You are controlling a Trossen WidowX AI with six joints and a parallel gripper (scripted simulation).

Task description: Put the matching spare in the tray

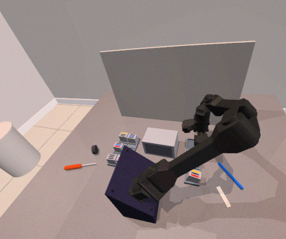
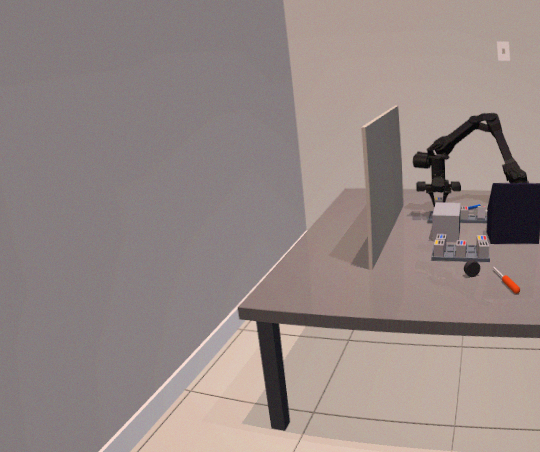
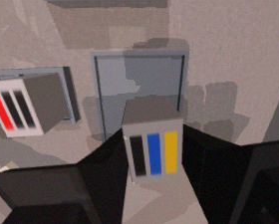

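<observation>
My gripper point(image 3: 148, 126) point(image 2: 439, 202) is shut on a grey block point(image 3: 151, 155) with black, blue and yellow stripes on the face toward the wrist camera. The block is held low over the flat blue-grey tray point(image 3: 139, 53) point(image 1: 190, 144); the wrist view does not show it touching the tray floor. In the top view the arm hides the block and part of the tray. A block with red and black stripes point(image 3: 17, 109) sits at a rack beside the tray. The grey housing point(image 1: 160, 137) point(image 2: 447, 215) has a dark front opening; no mounted unit can be made out in it.
A rack point(image 1: 133, 146) point(image 2: 461, 258) left of the housing holds several striped blocks. A tall grey panel point(image 1: 179, 84) point(image 2: 384, 185) stands behind. A blue rod point(image 1: 230, 175), a pale strip point(image 1: 223, 196), an orange screwdriver point(image 1: 73, 166) and a black disc point(image 1: 94, 149) lie about. The dark base block point(image 1: 121, 172) bears the arm.
</observation>
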